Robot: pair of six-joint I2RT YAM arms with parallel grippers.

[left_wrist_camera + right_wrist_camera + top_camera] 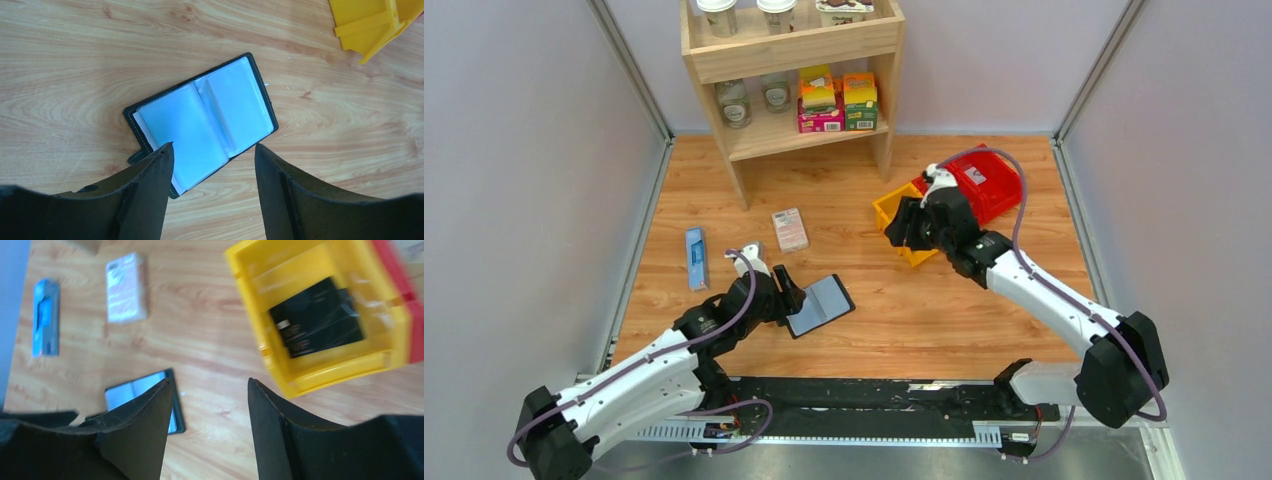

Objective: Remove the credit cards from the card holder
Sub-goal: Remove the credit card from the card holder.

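Observation:
The card holder (205,117) lies open on the wooden table, its blue clear pockets up; it also shows in the top view (824,303) and the right wrist view (142,387). My left gripper (214,150) is open and empty, its left fingertip over the holder's near left corner; in the top view it (790,294) is at the holder's left edge. Dark credit cards (317,317) lie in the yellow bin (330,375). My right gripper (209,382) is open and empty, above the table just beside the bin (884,207).
A red bin (986,180) adjoins the yellow one. A pink-and-white box (790,229) and a narrow blue box (695,257) lie on the table's left half. A wooden shelf (789,45) with jars and cartons stands at the back.

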